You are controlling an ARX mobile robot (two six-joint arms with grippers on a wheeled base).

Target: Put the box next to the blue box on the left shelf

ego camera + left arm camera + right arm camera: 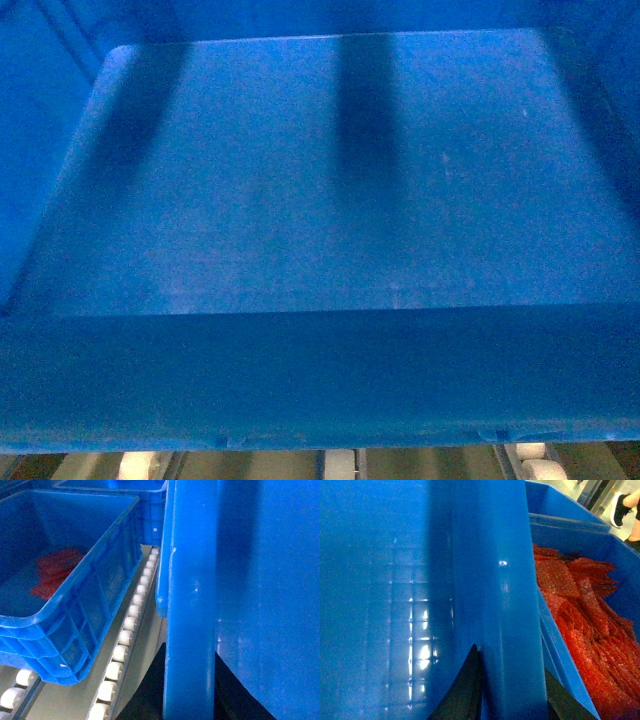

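Box (330, 180) fills head view, empty, over left shelf (122, 640) rollers, beside neighbouring blue crate (65, 595); left gripper (190, 690) and right gripper (512, 700) each clamped astride a rim wall; judged rigid, light, slick plastic; thick rims the sound holds.

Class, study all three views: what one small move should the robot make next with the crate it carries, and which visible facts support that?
Probably lower the crate gently onto the rollers. Its rim hangs beside the neighbouring blue box with a gap between, rollers show under its near wall in the head view, and dark fingers grip its rim.
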